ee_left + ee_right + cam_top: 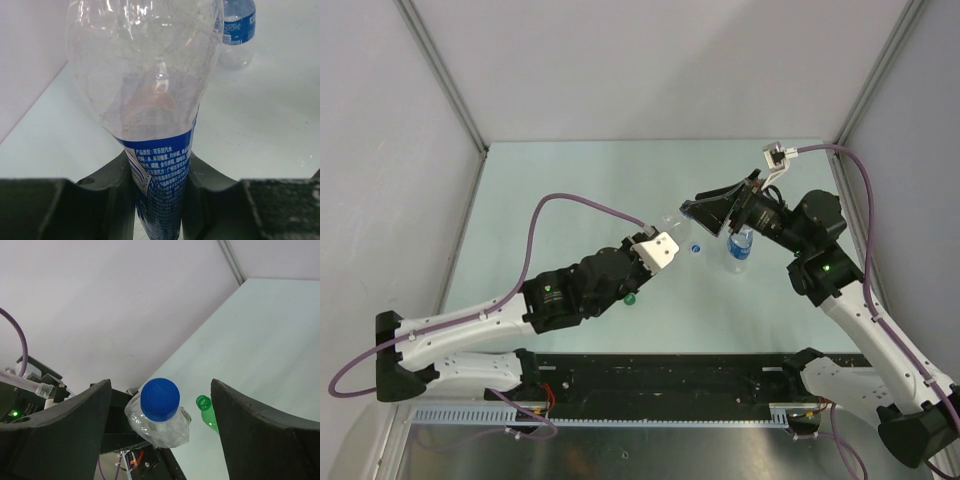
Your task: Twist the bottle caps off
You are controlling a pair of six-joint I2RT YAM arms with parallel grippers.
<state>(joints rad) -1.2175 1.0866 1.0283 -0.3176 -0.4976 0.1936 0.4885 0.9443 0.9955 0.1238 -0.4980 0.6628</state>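
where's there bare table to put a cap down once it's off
The far strip of the table along the back wall is bare, as is the left side beyond the purple cable. The middle is crowded: the held bottle, the right gripper, the standing bottle and the green bottle.

cap [160,399]: blue | clear bottle [160,185]: blue label, white print | green bottle [208,415] | table [570,180]: pale mint

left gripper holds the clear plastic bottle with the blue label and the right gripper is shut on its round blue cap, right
No: the right gripper is open. The right wrist view shows its jaws apart either side of the round blue cap, not touching it. The left gripper holds the clear plastic bottle with the blue label.
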